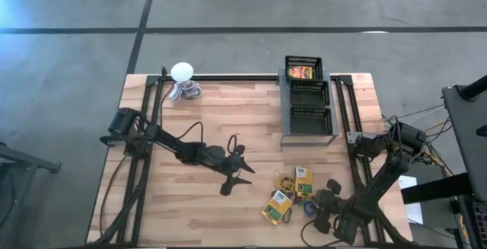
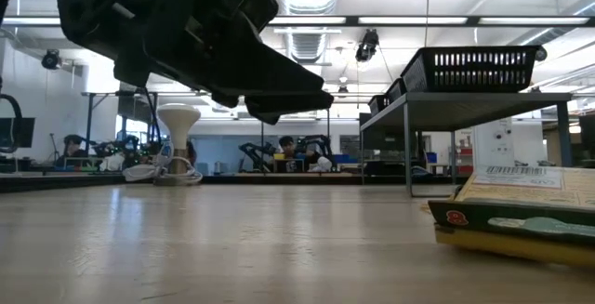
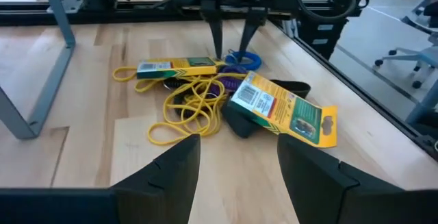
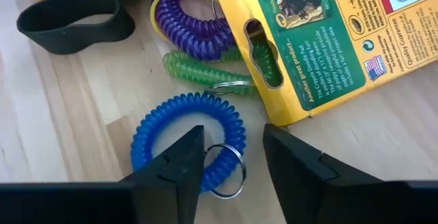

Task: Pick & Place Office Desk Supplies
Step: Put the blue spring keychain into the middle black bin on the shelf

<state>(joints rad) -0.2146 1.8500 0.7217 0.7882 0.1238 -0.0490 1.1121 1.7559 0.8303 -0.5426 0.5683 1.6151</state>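
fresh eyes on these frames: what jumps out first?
The tangle of supplies near the table's front right: yellow-and-green boxes, yellow rubber bands and coiled rings. The right gripper hangs right over the blue ring, jaws apart with one finger over the coil, nothing held. The left gripper waits open mid-table, and a black three-tier tray rack stands at the back.

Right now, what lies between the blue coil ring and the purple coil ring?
The right wrist view shows a green coil ring between the blue coil ring and purple coil ring.
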